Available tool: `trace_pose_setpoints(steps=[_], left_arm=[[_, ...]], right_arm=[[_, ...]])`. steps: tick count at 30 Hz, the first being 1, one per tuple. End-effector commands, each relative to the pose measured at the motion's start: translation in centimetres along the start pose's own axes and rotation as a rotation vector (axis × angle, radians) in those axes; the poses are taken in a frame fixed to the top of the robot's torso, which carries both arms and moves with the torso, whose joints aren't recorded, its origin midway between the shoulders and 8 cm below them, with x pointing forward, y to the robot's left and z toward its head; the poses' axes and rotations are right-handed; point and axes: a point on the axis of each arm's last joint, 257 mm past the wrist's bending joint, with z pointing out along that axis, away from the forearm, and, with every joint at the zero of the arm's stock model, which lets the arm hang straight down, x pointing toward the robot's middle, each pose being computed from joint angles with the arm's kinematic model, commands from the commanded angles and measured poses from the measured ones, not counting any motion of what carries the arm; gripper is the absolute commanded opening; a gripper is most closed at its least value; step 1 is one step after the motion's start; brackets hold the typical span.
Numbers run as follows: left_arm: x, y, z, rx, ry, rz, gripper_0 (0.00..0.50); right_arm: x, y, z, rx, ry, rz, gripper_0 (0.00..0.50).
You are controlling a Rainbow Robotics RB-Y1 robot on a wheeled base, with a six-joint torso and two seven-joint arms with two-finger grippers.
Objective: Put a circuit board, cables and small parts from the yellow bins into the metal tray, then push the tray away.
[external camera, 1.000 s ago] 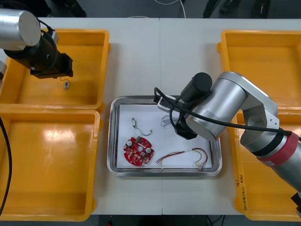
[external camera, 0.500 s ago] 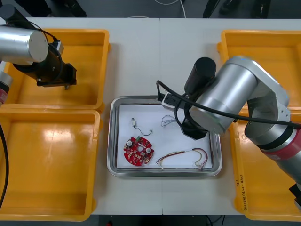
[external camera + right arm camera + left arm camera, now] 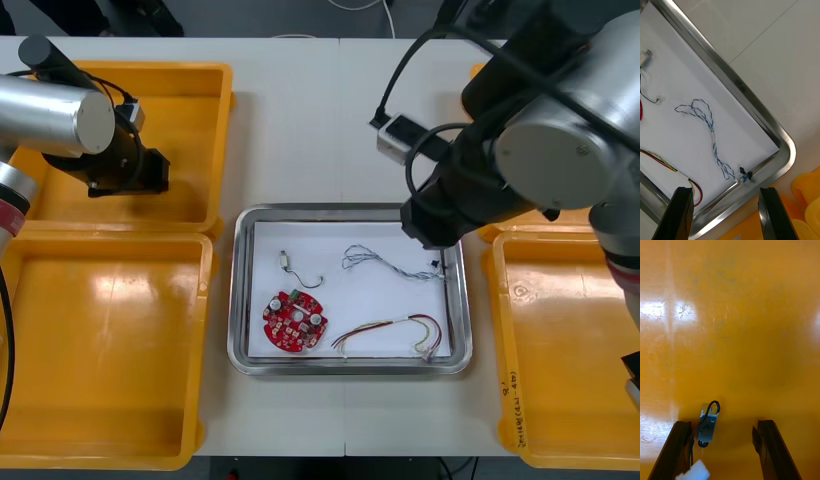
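Front view: a metal tray (image 3: 240, 300) sits mid-table between yellow bins. Inside it lie a red circuit board (image 3: 293, 322), a small wired metal part (image 3: 287, 262), a red and yellow cable (image 3: 390, 332) and a blue and white cable (image 3: 385, 262). A second ago the right arm (image 3: 540, 150) was low over that twisted cable and hid it. Now the arm has risen toward the tray's far right corner, and the cable lies uncovered. The left arm (image 3: 60, 120) has shifted across the far left bin (image 3: 200, 80) and now covers the loose part that showed there before.

Right wrist view: the right gripper (image 3: 726, 213) is spread wide and empty above the tray's rim. The twisted cable is on the white lining beyond the fingers, not touching them. The delivery looks finished.

Left wrist view: the left gripper (image 3: 724, 450) is released, fingers apart, just over the bin floor. Another small metal part (image 3: 707, 425), trailing a black wire, lies between the fingers, close beside one of them. It is not yet gripped, so picking it up is likely the next step, and the tray has still to be pushed away
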Motion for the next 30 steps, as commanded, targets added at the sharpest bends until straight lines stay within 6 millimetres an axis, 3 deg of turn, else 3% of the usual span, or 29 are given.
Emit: trace_pose_setpoints(steps=[1,9,10,13,18,19,22,25,30], left_arm=[[-0.7,1.1,-0.6,-0.031,-0.03,0.127,0.5],[-1.0,1.7,-0.6,-0.055,-0.04,0.147,0.5],[-1.0,1.8,-0.6,-0.057,-0.039,0.147,0.463],[-1.0,1.8,-0.6,-0.057,-0.039,0.149,0.0],[-1.0,1.8,-0.6,-0.057,-0.038,0.152,0.0],[-1.0,1.8,-0.6,-0.057,-0.038,0.152,0.0],[-1.0,1.7,-0.6,-0.054,-0.038,0.152,0.0],[-0.9,1.8,-0.6,-0.056,-0.035,0.153,0.0],[-1.0,1.7,-0.8,-0.048,-0.037,0.144,0.0]], right_arm=[[-2.1,-3.4,-4.5,0.034,-0.113,0.127,0.5],[0.8,-8.4,-7.8,0.048,-0.134,0.401,0.5],[1.6,-9.2,-8.2,0.057,-0.131,0.445,0.5],[3.7,-11.2,-9.2,0.082,-0.132,0.528,0.5],[8.1,-14.5,-10.6,0.145,-0.115,0.631,0.5],[8.1,-14.5,-10.6,0.145,-0.115,0.631,0.5],[11.9,-16.9,-11.6,0.21,-0.095,0.72,0.5],[14.4,-18.2,-12.2,0.252,-0.085,0.782,0.5],[17.0,-19.4,-12.6,0.291,-0.077,0.852,0.5]])
